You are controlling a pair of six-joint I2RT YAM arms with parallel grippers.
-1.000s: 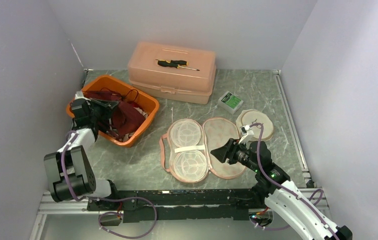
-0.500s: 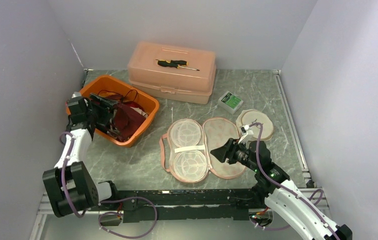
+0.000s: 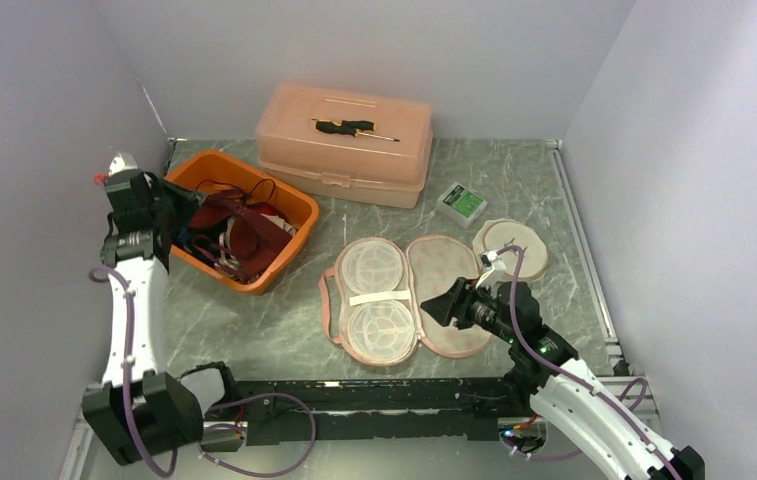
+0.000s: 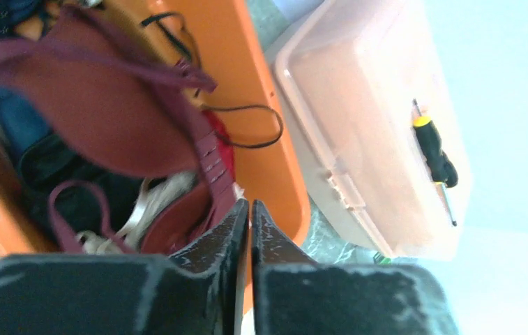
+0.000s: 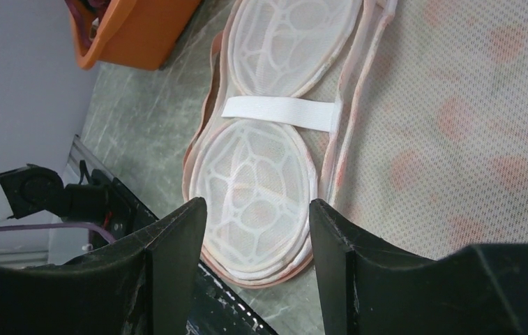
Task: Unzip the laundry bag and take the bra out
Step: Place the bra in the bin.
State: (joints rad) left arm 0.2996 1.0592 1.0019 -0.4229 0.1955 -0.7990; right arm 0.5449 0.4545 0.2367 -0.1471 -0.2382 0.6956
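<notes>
Two fingers (image 4: 229, 241) of the left gripper (image 4: 249, 208) press together, seemingly empty, over the bra (image 3: 249, 238) in the orange bin (image 3: 212, 168) upper left, where a strap could snag; the right gripper (image 5: 254, 209) gapes above the laundry bag (image 3: 379, 300).

bra (image 3: 246, 236) in basket (image 3: 290, 191), laundry bag (image 3: 380, 272) to its right, likely screwdriver (image 3: 346, 127) on box (image 3: 354, 162) behind

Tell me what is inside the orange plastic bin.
In the orange plastic bin, a maroon bra lies on top of white fabric and dark clothing, beside a thin black strap. Whatever is beneath the pile, and the bin's floor, is covered.
</notes>
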